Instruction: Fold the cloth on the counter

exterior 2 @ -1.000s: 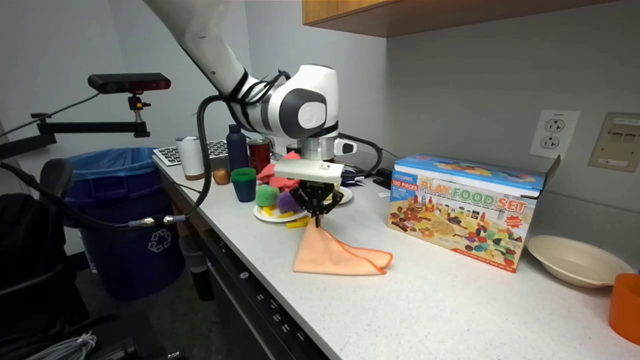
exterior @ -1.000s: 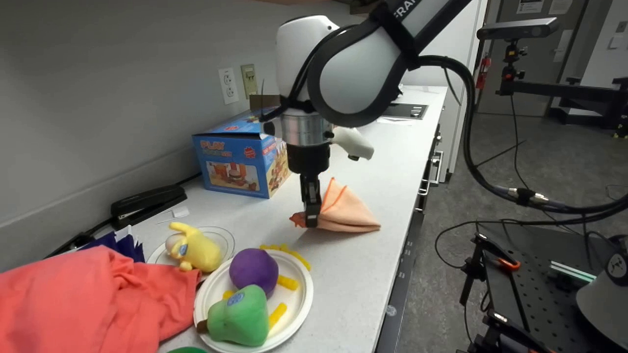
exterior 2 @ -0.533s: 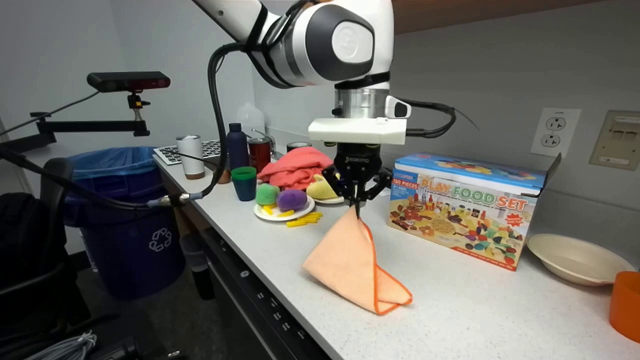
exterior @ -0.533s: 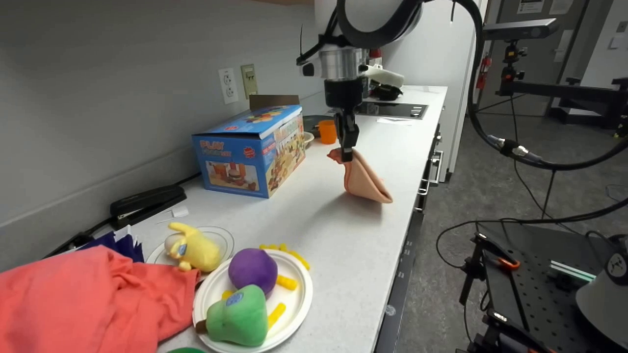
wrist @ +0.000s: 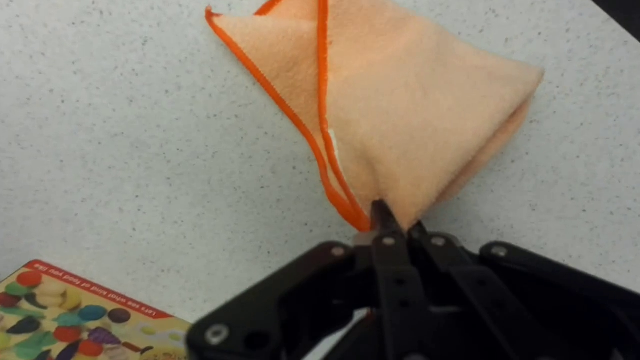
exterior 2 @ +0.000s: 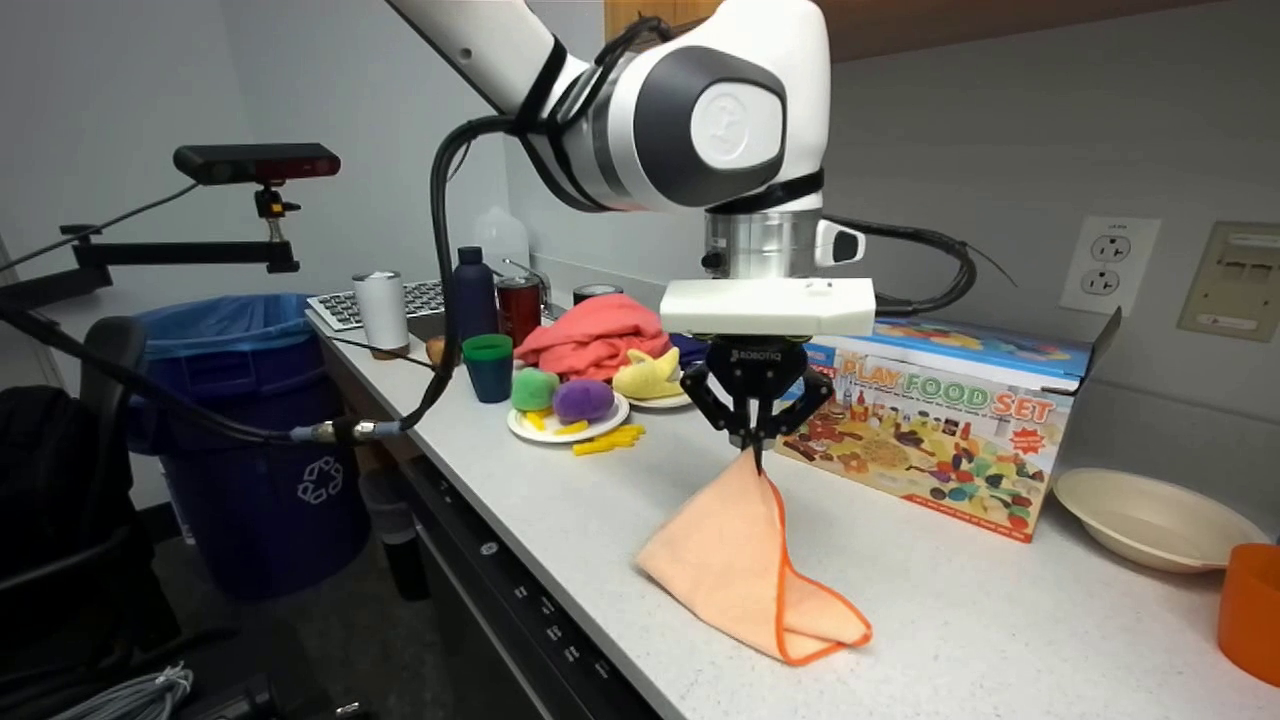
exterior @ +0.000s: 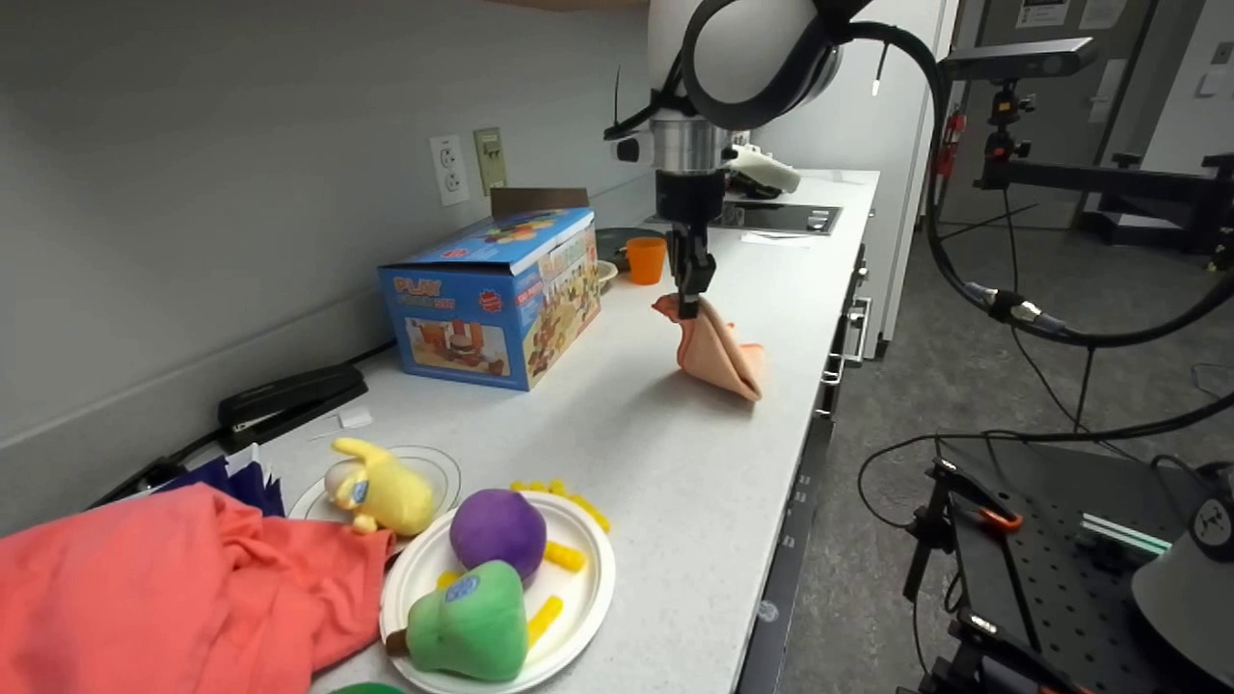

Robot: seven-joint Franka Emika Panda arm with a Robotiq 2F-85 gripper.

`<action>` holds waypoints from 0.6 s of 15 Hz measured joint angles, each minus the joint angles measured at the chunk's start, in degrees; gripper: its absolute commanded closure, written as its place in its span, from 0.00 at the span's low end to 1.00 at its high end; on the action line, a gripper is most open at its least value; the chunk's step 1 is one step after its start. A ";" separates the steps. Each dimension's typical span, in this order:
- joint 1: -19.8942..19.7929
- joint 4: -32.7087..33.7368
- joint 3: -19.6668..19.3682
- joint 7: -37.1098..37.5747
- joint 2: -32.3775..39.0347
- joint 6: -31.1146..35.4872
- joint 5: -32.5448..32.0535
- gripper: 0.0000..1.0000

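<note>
The tool (exterior 2: 757, 460) is closed almost completely, its fingers (wrist: 385, 220) pinching the top of the light-orange cloth (exterior 2: 735, 565). From that grip the cloth hangs over the counter (exterior 2: 950, 650), nearer the front edge than the back edge, its lower part spread and doubled over. The lowest hem touches the counter. In the wrist view, two orange-trimmed borders run together up to the fingers, and a plain corner of the cloth points toward the counter's front edge.

The colourful box (exterior: 463, 328) stands toward the back edge, apart from the cloth. Well apart along the counter, the white plate (exterior: 598, 617) holds a purple toy (exterior: 498, 530) and a green toy (exterior: 472, 622); beside it are a yellow toy (exterior: 390, 492) and the coral fabric (exterior: 193, 588). In an exterior view, a beige bowl (exterior 2: 1160, 525) sits just beside the box near the back edge, next to an orange cup (exterior 2: 1255, 615).
</note>
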 measured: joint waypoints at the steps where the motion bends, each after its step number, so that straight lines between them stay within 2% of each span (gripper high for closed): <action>1: 0.05 -0.27 0.20 -0.07 0.57 1.23 -0.10 0.99; 5: 0.43 -0.43 1.87 -0.10 3.48 5.50 -1.34 0.99; 6: 0.47 -0.42 2.37 -0.11 4.20 6.43 -1.55 0.70; 7: 0.48 -0.41 2.85 -0.11 4.86 7.33 -1.72 0.68; 9: 0.48 -0.37 3.48 -0.16 5.88 8.81 -1.95 0.53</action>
